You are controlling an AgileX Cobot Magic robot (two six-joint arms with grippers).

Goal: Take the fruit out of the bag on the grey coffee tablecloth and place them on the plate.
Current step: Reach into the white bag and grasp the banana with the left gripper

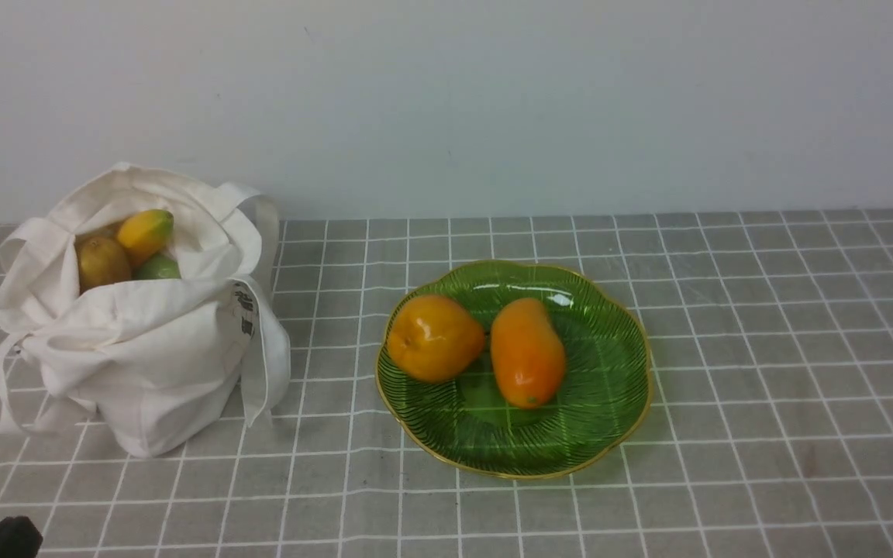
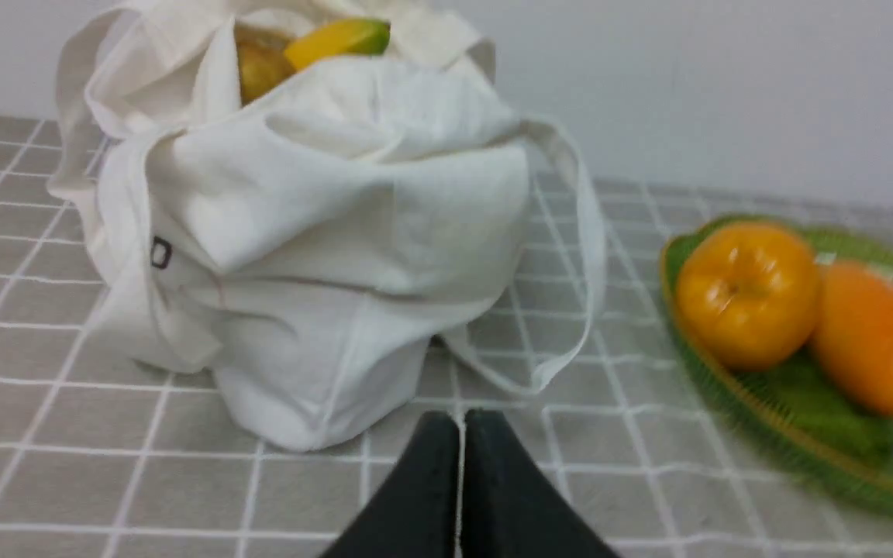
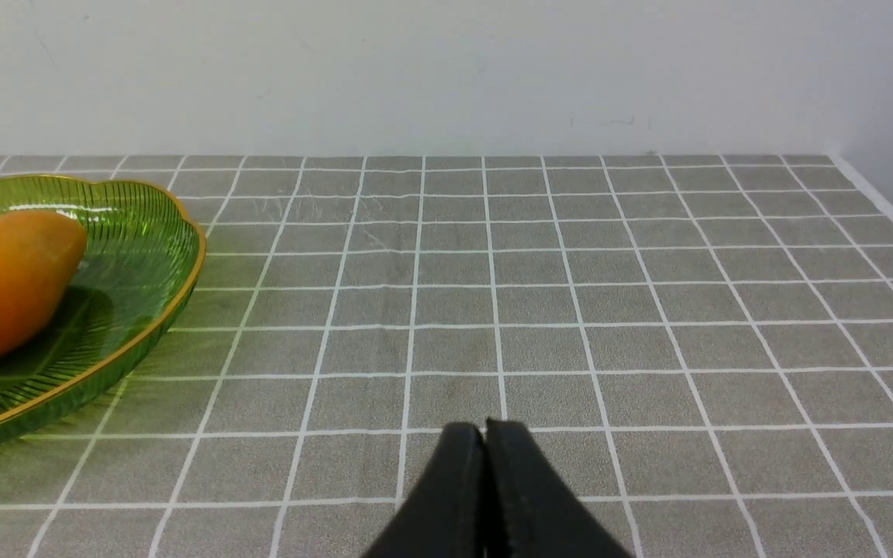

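Note:
The white bag (image 1: pixel 144 341) stands on the left of the grey coffee tablecloth (image 1: pixel 764 372), mouth open, holding a yellow-green fruit (image 1: pixel 146 232), a brownish fruit (image 1: pixel 103 263) and a green fruit (image 1: pixel 157 268). To its right, the green plate (image 1: pixel 609 403) carries a round orange fruit (image 1: pixel 434 338) and an oval orange fruit (image 1: pixel 528 353). My left gripper (image 2: pixel 460 422) is shut and empty, low over the cloth just in front of the bag (image 2: pixel 322 256). My right gripper (image 3: pixel 484 430) is shut with nothing in it, over bare cloth beside the plate (image 3: pixel 144 310).
A plain pale wall (image 1: pixel 493 101) runs along the back of the cloth. The cloth's right edge (image 3: pixel 892 209) shows in the right wrist view. A bag strap (image 2: pixel 570 310) loops out over the cloth toward the plate. A dark part of the left arm (image 1: pixel 5 540) shows at the front left corner.

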